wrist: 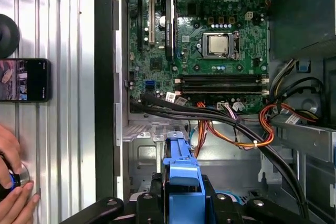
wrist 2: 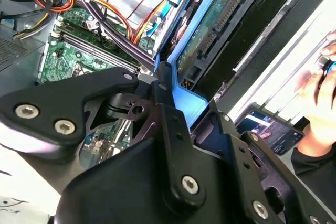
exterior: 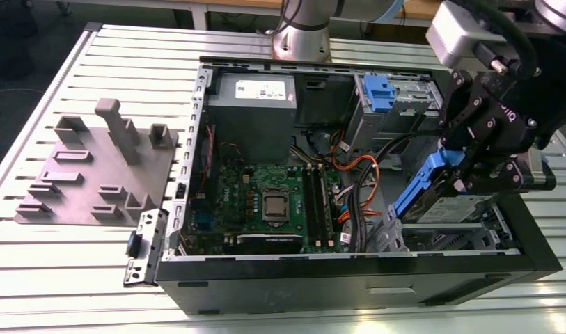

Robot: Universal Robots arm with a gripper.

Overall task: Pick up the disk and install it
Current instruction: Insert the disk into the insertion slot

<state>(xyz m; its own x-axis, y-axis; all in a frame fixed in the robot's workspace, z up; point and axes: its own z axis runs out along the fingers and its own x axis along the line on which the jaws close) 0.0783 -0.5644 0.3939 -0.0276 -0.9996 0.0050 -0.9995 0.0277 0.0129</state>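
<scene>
From my station I saw the end effector [exterior: 464, 170] clamped on the disk [exterior: 441, 198], which sat tilted, blue bracket toward the exterior view's left, above the drive bay at the open computer case's [exterior: 357, 275] right corner. The green motherboard [exterior: 269, 205] lay exposed in the middle, a grey power supply [exterior: 253, 111] beyond it. A grey fixture plate [exterior: 92, 170] rested on the slatted table [exterior: 41, 278], left of the case.

Open bay floor [wrist: 220, 156] inside the case [exterior: 357, 278]: bare metal, crossed by orange and black cables [wrist: 226, 124]. Bay mouth occupied by the disk [exterior: 431, 195], clamped in the gripper [exterior: 477, 174]. Clearance to the drive cage [exterior: 450, 240] appears slight; contact cannot be judged.
</scene>
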